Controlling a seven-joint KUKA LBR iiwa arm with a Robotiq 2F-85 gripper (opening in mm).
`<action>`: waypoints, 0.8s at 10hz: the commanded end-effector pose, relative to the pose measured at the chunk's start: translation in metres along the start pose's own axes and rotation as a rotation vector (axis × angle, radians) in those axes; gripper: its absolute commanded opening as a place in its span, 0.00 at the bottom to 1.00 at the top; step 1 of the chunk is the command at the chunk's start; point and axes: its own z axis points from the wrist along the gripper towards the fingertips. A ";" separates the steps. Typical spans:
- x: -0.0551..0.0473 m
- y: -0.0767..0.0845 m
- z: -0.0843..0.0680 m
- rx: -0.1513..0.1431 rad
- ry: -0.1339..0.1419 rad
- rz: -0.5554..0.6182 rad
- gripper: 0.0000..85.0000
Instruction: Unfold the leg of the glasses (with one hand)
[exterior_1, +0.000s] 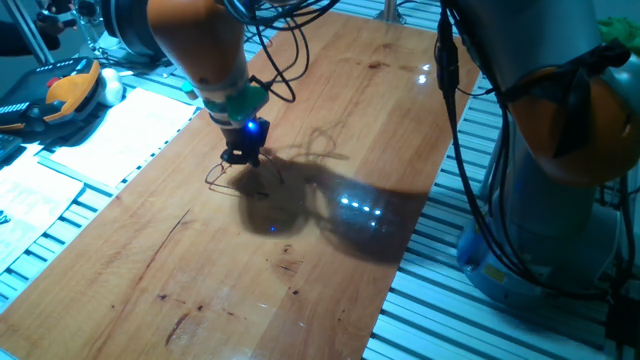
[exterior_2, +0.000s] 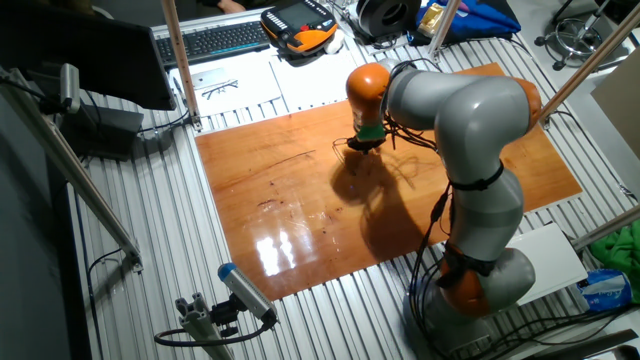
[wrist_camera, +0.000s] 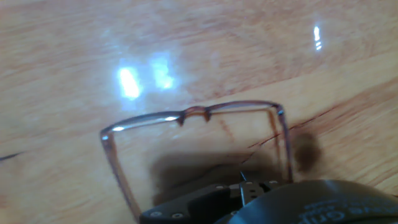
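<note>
Hand view: glasses (wrist_camera: 199, 118) held in gripper above wooden table (wrist_camera: 74, 43), front bar across frame, both legs running back toward camera; right leg passes beside dark gripper body. One fixed view: hand (exterior_1: 241, 156) low, holding glasses (exterior_1: 222, 176), blue light lit. Other fixed view: thin glasses visible at gripper fingers. Jaw state: cannot tell.

Item: glasses (wrist_camera: 199, 115), one pair. We record a thin reddish-brown wire frame with a small nose bridge at the middle of the front bar. Both legs (wrist_camera: 283, 143) stand out from the front bar, running toward the camera. We find it held in the gripper, above the wooden bench (exterior_1: 330, 110).
</note>
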 end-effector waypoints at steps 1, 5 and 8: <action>0.003 0.006 0.001 -0.002 -0.002 0.009 0.00; 0.010 0.020 -0.003 -0.011 0.005 0.032 0.00; 0.016 0.031 -0.006 -0.040 0.013 0.051 0.00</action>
